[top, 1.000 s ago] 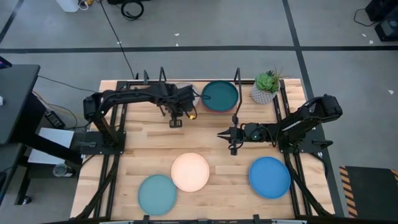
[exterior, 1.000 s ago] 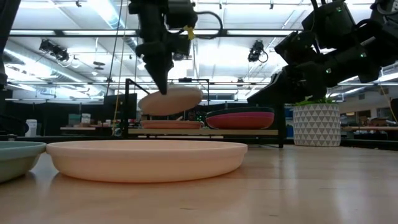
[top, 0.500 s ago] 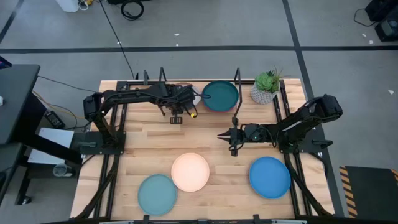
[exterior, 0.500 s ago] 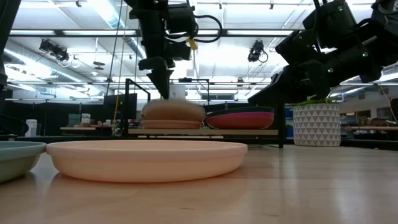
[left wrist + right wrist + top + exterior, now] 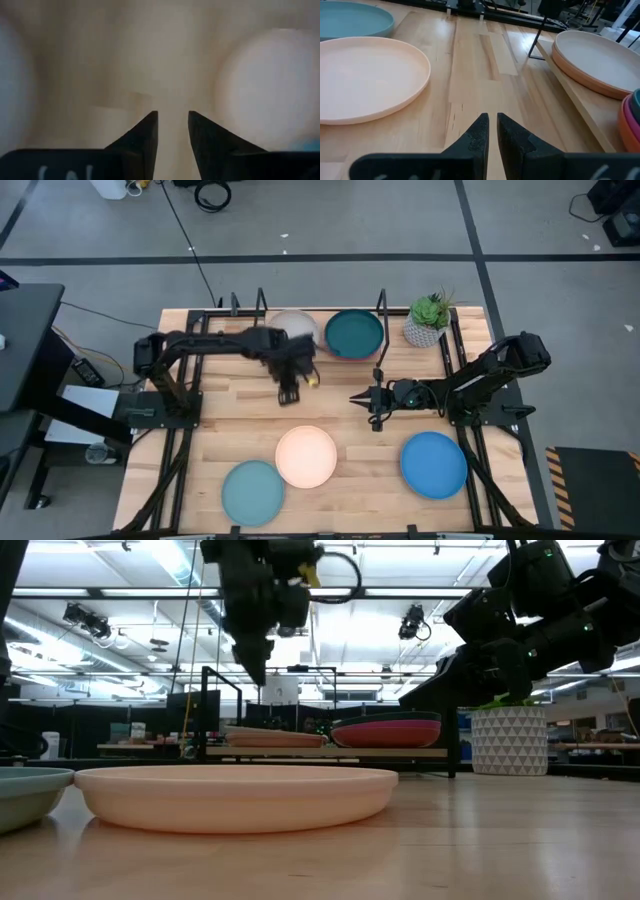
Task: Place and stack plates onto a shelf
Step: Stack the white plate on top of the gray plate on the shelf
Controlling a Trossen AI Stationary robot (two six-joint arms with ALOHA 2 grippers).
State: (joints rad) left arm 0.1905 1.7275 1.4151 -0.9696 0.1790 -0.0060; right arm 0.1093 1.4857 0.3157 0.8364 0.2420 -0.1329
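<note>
Plates lie in two groups on the wooden tabletop (image 5: 230, 405): on the black wire shelf (image 5: 300, 315) at the far edge a tan plate (image 5: 297, 326) tops an orange one beside a dark teal plate (image 5: 354, 333) stacked over magenta, while the cream plate (image 5: 306, 456), light blue plate (image 5: 252, 492) and bright blue plate (image 5: 434, 464) rest near the front edge. The left claw (image 5: 290, 390) hangs empty over bare wood in front of the shelf, fingers slightly parted. The right claw (image 5: 374, 408), nearly closed and empty, hovers mid-table near the small potted plant (image 5: 428, 319).
</note>
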